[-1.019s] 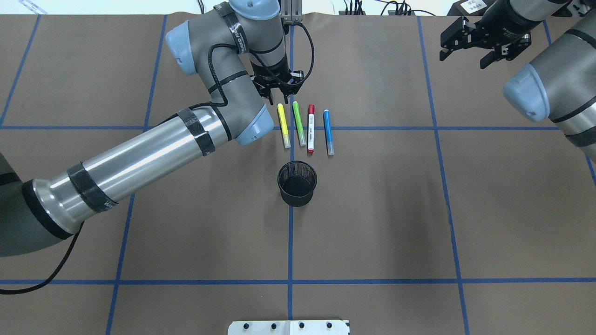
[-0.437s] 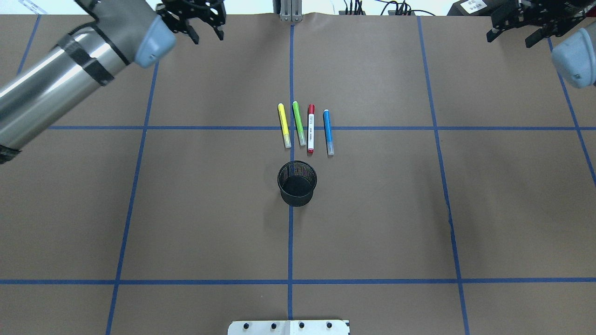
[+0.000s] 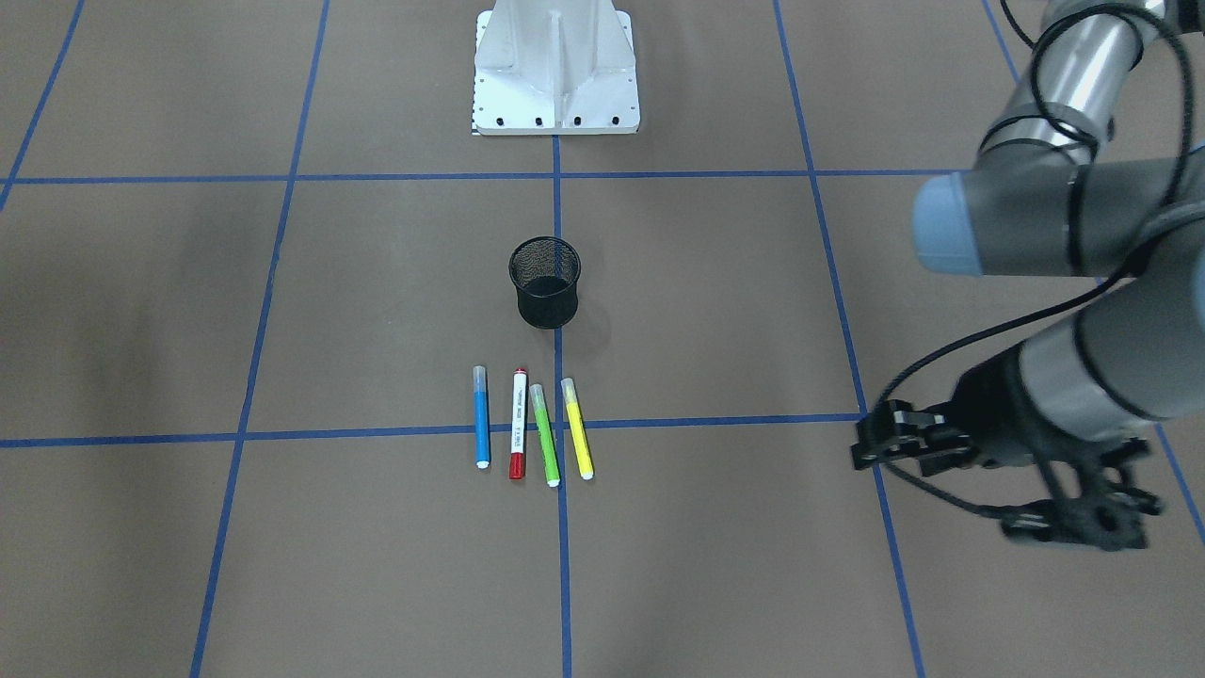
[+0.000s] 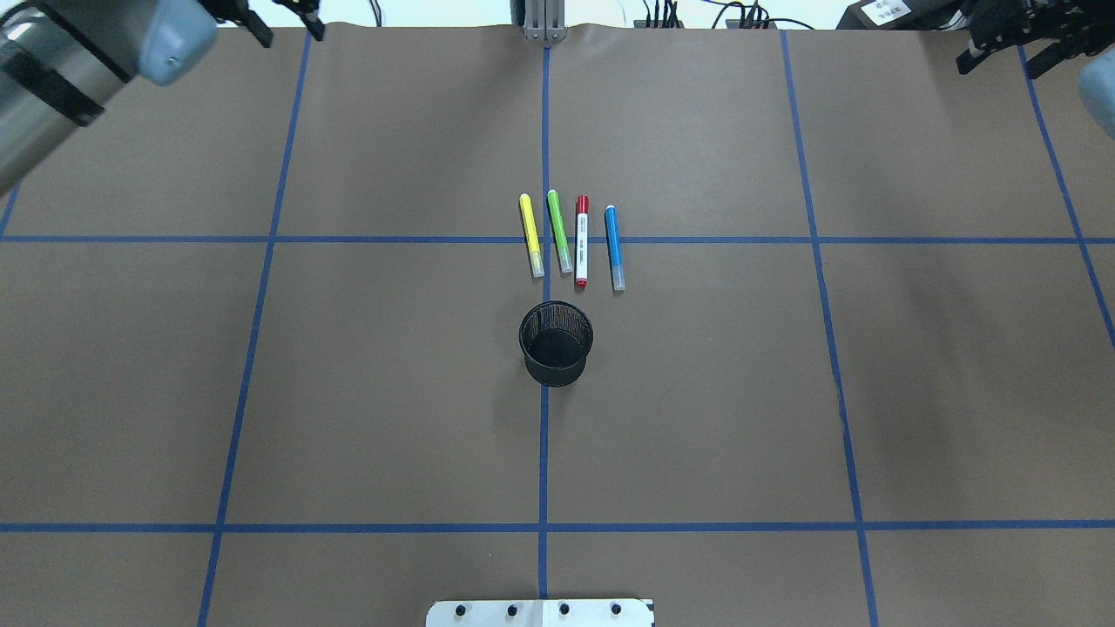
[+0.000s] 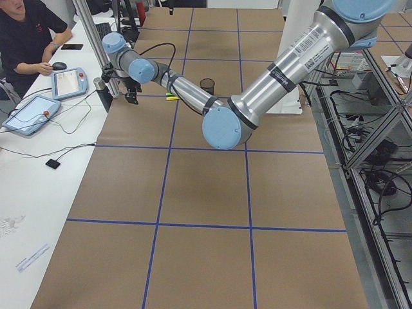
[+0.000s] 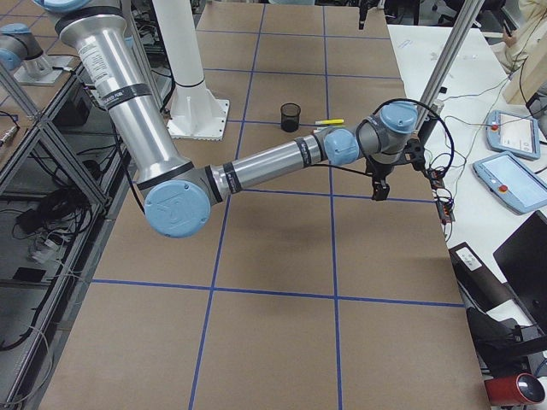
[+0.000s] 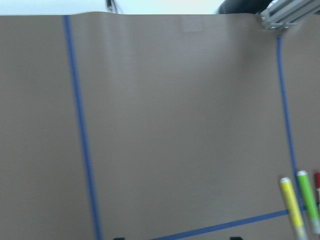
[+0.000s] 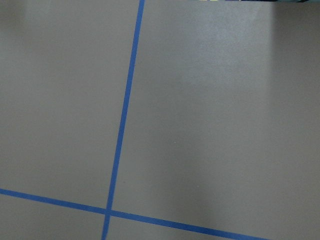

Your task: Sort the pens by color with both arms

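Four pens lie side by side in mid-table: yellow (image 4: 531,235), green (image 4: 559,231), white-barrelled with red ends (image 4: 581,241) and blue (image 4: 614,247). In the front-facing view they run blue (image 3: 481,417), red-ended (image 3: 517,424), green (image 3: 544,435), yellow (image 3: 577,429). My left gripper (image 4: 286,24) is open and empty over the far left corner, well away from the pens; it also shows in the front-facing view (image 3: 951,490). My right gripper (image 4: 1003,54) is open and empty over the far right corner. The left wrist view shows the yellow (image 7: 292,207) and green (image 7: 309,200) pens at its lower right.
A black mesh cup (image 4: 556,342) stands upright just on the near side of the pens. The white pedestal (image 4: 540,612) is at the near edge. A side table with tablets and a seated operator (image 5: 26,32) lies beyond the far edge.
My left gripper has pulled away from the pens to the far left corner. My right gripper has moved farther right and back. The pens and cup have not moved.
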### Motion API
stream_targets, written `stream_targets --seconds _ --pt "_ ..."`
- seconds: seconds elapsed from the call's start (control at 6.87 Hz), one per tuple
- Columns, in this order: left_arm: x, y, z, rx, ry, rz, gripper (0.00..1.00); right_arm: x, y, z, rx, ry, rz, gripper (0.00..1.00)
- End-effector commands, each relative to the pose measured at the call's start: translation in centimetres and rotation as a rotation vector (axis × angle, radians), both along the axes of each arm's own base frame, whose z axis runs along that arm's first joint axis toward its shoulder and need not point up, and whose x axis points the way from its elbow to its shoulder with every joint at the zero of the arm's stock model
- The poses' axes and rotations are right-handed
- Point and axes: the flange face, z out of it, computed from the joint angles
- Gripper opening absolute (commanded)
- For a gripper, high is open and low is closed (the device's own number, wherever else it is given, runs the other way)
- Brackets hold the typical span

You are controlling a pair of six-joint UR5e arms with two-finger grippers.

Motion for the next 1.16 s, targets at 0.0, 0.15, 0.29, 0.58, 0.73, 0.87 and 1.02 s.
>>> stream_targets --seconds 0.0,0.15,0.29,0.58,0.73,0.87,1.02 --pt "-12.0 6.2 12.6 0.091 -0.049 0.009 0.99 4.0 1.8 4.3 0.012 0.013 0.002 0.99" --pt "-15.8 9.1 16.0 0.088 -0.063 -0.018 0.99 6.0 3.6 7.3 0.023 0.024 -0.013 0.99" --pt "-17.7 13.3 19.9 0.107 -0.073 -0.019 0.99 8.4 5.1 9.4 0.045 0.032 -0.020 0.99" --pt "-21.2 19.6 26.8 0.100 -0.076 -0.072 0.99 10.4 9.0 11.9 0.034 0.054 -0.004 0.99" --pt "-21.8 22.5 29.4 0.097 -0.077 -0.089 0.99 11.1 11.2 13.4 0.016 0.062 0.004 0.99" --pt "-22.8 24.7 31.0 0.103 -0.076 -0.114 0.99 11.7 13.3 14.1 0.010 0.082 0.014 0.99" --pt "-23.4 26.6 31.7 0.106 -0.078 -0.130 0.99 11.8 15.0 14.7 -0.001 0.104 0.018 0.99"
